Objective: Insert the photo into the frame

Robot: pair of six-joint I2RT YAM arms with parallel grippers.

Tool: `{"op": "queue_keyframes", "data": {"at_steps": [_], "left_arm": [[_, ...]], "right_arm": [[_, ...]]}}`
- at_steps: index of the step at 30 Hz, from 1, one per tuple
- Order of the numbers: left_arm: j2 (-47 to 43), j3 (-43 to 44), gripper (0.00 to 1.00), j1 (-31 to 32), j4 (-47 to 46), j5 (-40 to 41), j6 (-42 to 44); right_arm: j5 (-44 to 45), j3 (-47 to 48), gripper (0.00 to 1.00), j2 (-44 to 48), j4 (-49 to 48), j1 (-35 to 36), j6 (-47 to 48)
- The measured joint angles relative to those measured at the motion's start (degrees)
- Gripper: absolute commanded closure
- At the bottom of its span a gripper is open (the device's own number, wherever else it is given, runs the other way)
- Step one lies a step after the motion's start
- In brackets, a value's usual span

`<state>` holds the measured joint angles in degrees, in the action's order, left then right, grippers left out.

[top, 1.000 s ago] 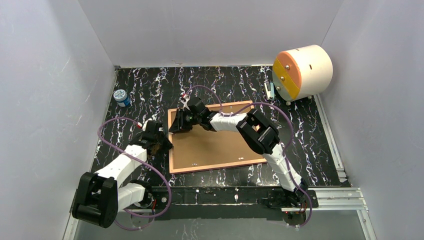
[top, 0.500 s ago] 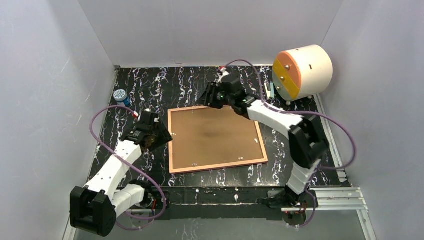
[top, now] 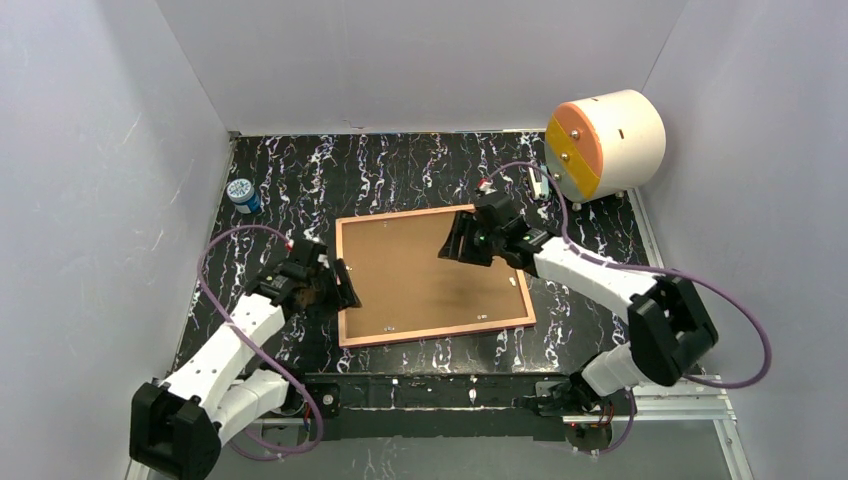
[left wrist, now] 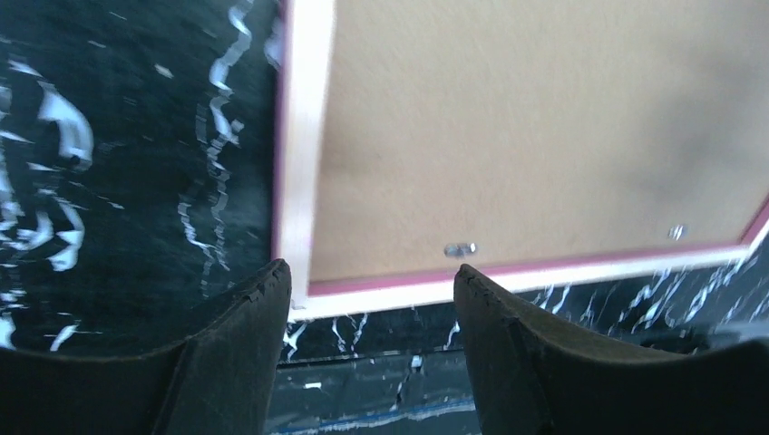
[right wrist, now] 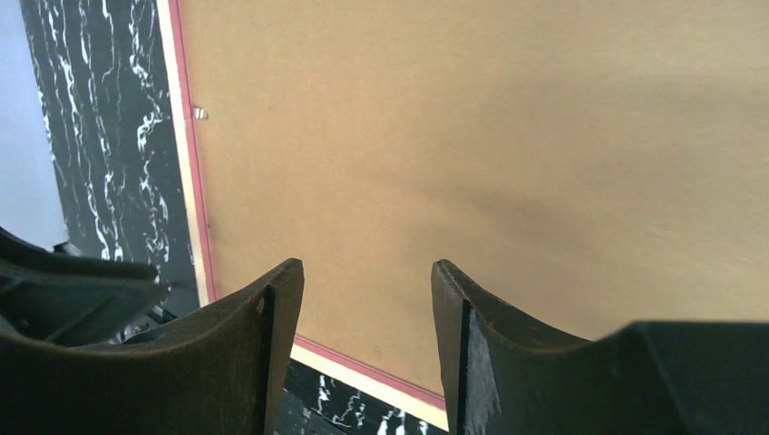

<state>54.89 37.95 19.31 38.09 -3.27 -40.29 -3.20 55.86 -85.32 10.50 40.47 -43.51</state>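
The thin rectangular frame, light wood on its upturned back with a pink edge, lies flat in the middle of the black marble-patterned table, a brown backing board filling it. The left gripper is at the frame's near left corner, fingers spread apart, one on each side of the corner. The right gripper is over the board's far right part, its fingers also apart and holding nothing. Whether either touches the frame I cannot tell.
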Motion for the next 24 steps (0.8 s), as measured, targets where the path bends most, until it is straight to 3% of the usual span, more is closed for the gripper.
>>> {"op": "queue_keyframes", "data": {"at_steps": [6, 12, 24], "left_arm": [[1.1, -1.7, 0.32, 14.6, -2.4, -1.1, -3.4], [6.2, -2.9, 0.24, 27.9, -8.3, -1.7, -7.2], [9.1, -7.6, 0.26, 31.7, -12.7, 2.3, -14.3]], "right_arm": [[2.2, -4.1, 0.36, 7.8, 1.8, -5.1, 0.2], [2.8, -7.0, 0.36, 9.1, 3.2, -10.2, 0.2], [0.5, -7.3, 0.35, 6.6, 1.0, -15.7, 2.2]]}}
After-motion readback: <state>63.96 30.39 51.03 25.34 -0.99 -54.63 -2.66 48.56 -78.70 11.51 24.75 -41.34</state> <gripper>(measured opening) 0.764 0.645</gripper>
